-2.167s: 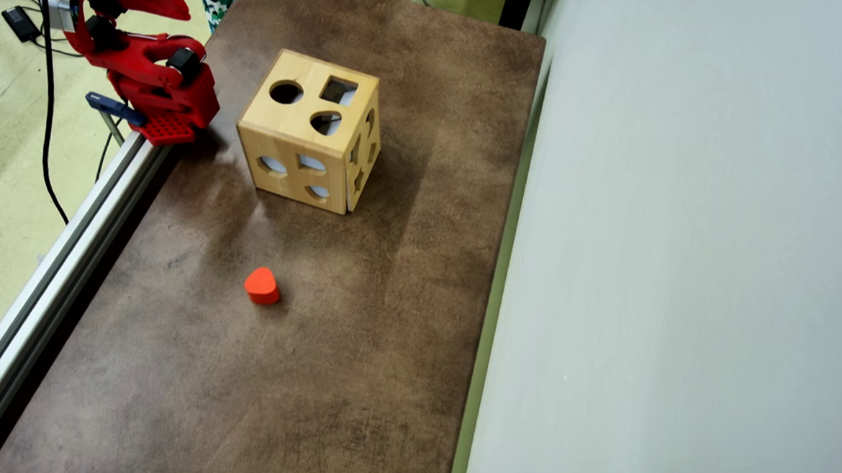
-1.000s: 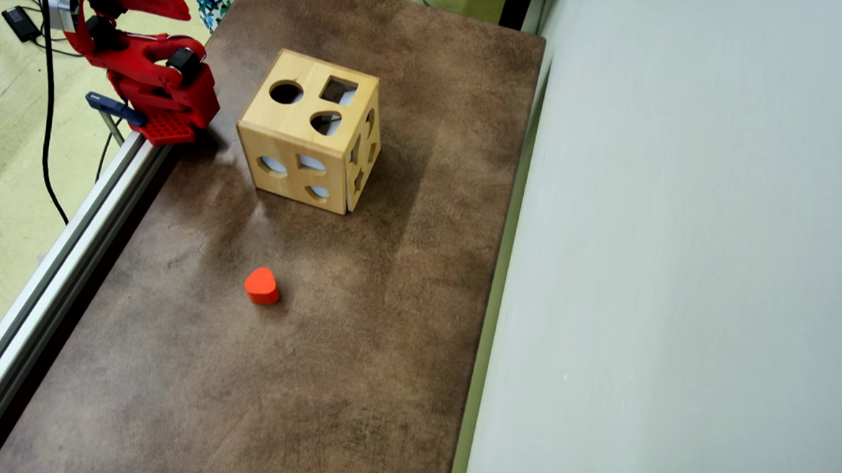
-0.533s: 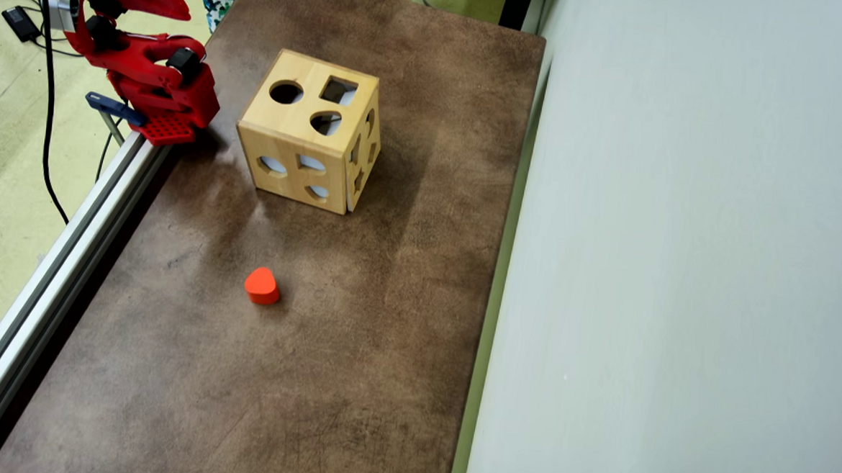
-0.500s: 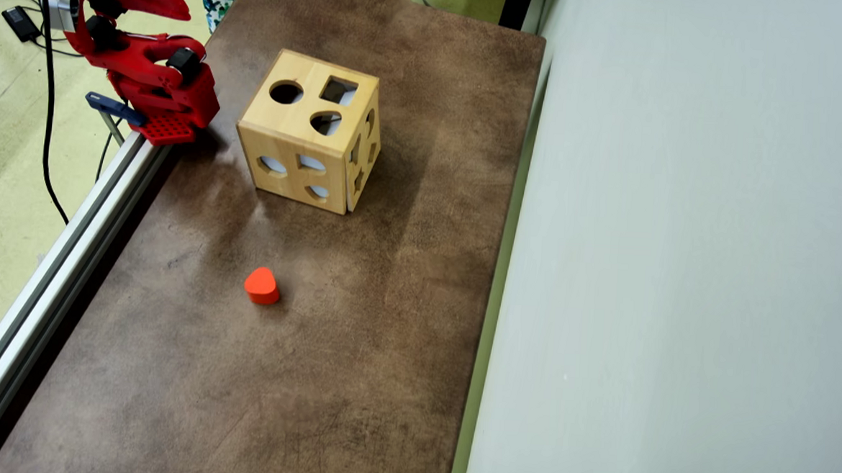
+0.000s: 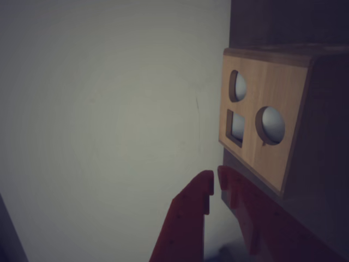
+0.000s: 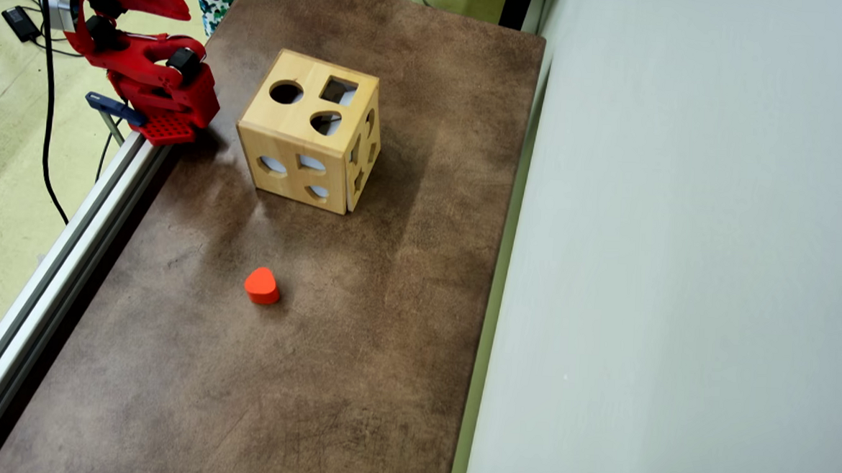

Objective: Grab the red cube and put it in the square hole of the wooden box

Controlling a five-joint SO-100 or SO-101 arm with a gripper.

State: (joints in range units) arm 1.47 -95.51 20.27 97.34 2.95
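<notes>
One wooden box [image 6: 308, 140] stands on the brown table [image 6: 356, 377], its top face bearing three cutouts — the square hole [image 6: 338, 90] among them. One orange heart block [image 6: 261, 285] lies nearer, well apart. No red cube shows. Both views show the gripper [image 5: 215, 183] — closed, empty.

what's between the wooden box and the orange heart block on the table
Nothing: in the overhead view the stretch from the wooden box to the orange heart block is bare brown table.
</notes>
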